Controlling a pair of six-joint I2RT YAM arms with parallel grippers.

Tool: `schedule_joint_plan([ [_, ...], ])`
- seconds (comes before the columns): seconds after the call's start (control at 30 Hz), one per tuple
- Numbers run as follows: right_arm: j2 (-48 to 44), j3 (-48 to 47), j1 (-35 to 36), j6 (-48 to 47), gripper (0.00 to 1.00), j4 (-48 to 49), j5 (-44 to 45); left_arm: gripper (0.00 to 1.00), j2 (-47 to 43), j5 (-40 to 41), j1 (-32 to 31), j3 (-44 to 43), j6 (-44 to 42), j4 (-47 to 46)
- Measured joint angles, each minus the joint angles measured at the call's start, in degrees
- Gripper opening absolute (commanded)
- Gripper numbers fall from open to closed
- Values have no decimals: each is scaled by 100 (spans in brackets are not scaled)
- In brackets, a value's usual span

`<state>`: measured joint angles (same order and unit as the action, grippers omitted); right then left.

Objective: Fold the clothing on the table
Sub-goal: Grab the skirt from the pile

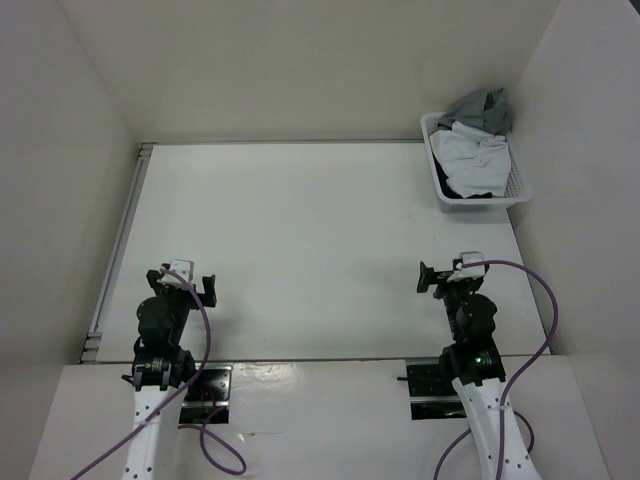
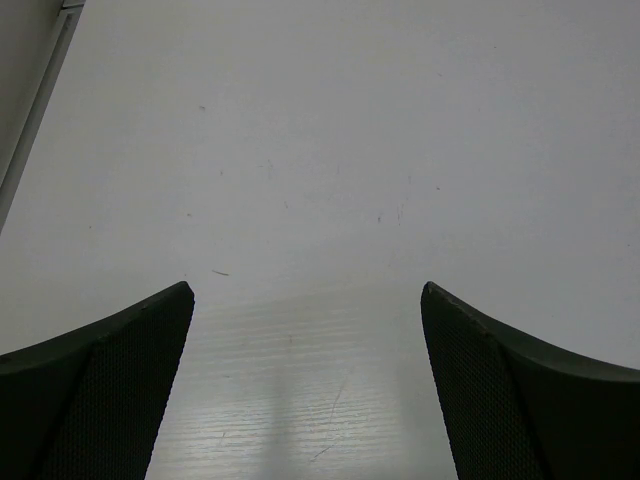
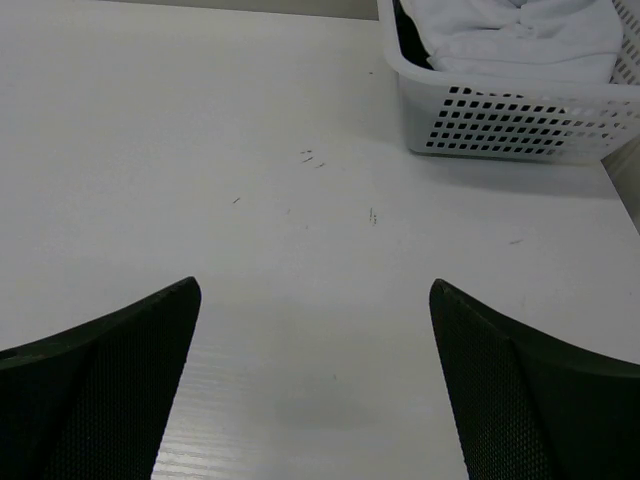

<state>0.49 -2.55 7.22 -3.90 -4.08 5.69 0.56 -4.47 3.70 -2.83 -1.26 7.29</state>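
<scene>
The white clothing lies crumpled in a white mesh basket at the table's far right corner. The right wrist view shows the clothing bulging over the basket rim. My left gripper hovers low over the near left of the table, open, with only bare tabletop between its fingers. My right gripper is open over the near right, well short of the basket, and nothing sits between its fingers. In their own views, the left gripper and right gripper both stand wide.
A grey garment drapes over the basket's back edge, and a black one shows under the white clothing. A metal rail runs along the table's left edge. White walls enclose the left, back and right sides.
</scene>
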Motion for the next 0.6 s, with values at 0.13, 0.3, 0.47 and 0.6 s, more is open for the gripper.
schedule_joint_plan([
  [0.13,0,0,0,0,99,0,-2,100,0,0,0,0,0,0],
  [0.3,0,0,0,-76,99,2,-94,100,0,0,0,0,0,0],
  [0.47,0,-116,0,-173,99,144,-26,100,0,0,0,0,0,0],
  [0.6,42,-935,-37,-190,99,326,96,100,0,0,0,0,0,2],
])
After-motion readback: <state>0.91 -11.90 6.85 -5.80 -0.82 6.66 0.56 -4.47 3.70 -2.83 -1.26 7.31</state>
